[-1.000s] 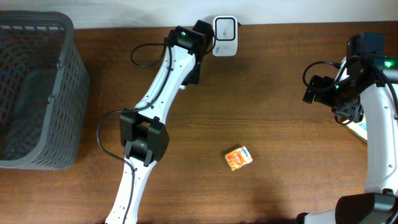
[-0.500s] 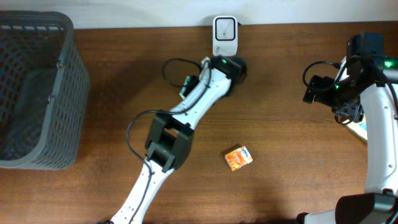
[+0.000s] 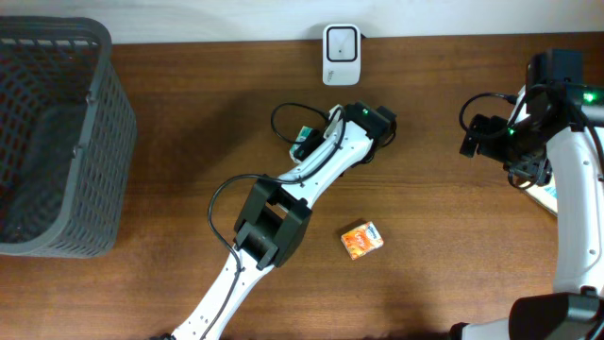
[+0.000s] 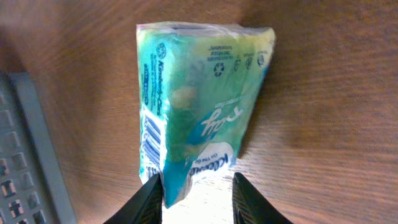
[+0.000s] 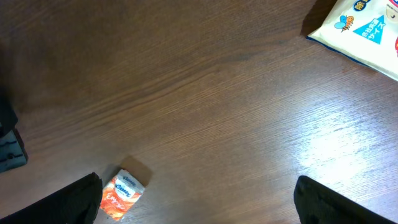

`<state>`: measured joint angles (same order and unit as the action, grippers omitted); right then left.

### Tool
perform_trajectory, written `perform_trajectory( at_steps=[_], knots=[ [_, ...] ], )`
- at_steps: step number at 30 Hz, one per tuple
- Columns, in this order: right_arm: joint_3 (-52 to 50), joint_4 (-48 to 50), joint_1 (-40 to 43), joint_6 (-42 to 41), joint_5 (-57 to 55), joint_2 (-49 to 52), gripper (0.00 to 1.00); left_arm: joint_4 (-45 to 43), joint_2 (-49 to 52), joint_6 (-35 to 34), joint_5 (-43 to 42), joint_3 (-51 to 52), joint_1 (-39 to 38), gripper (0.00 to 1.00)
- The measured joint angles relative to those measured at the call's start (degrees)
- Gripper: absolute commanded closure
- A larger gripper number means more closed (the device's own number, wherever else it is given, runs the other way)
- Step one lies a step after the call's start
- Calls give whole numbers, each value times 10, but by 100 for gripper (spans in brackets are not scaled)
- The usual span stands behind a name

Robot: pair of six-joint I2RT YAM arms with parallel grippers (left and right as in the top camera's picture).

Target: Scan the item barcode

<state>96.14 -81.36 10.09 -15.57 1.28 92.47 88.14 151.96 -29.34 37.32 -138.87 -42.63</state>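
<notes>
Counting for you, front of the table to the back: three packets, two arms, one basket, one scanner.

Closest to you is the small orange packet (image 3: 361, 240), lying alone on the wooden table (image 3: 453, 274). Further in, mid-table, your left gripper (image 4: 198, 198) sits at the end of the stretched-out left arm (image 3: 321, 170). Its wrist cam shows the green tissue pack (image 4: 199, 93) on the wood, barcode strip up along one side, its end tucked between the two fingers (image 4: 146, 202). They're close in on it, but honestly I can't tell if they're pinching it or just flanking it.

Over on your right, the right gripper (image 5: 199, 205) is spread wide with nothing in it. The white packet (image 5: 360, 28) lies near it by the table edge. The grey basket (image 3: 57, 42) sits far left, and the white scanner (image 3: 341, 42) is at the back edge.

Versus a second ago: your left gripper was right up against the scanner, and now it's swung right and toward you, well clear of it. The orange packet, basket, scanner and right arm (image 3: 576, 189) haven't budged.
</notes>
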Motion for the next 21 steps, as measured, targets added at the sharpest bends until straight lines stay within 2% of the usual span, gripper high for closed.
perform_trajectory(
  at_steps=[7,9,12,15,19,21],
  knots=[
    [0,0,0,0,0,0,2,54,1,9,-65,-63,3,57],
    [0,0,0,0,0,0,2,81,3,21,-94,-133,7,50],
    [0,0,0,0,0,0,2,84,3,49,-143,-212,22,49],
    [0,0,0,0,0,0,2,85,2,66,-180,-261,48,47],
    [0,0,0,0,0,0,2,85,-18,85,-202,-267,102,47],
    [0,0,0,0,0,0,1,85,-39,93,-205,-267,138,40]
  ],
)
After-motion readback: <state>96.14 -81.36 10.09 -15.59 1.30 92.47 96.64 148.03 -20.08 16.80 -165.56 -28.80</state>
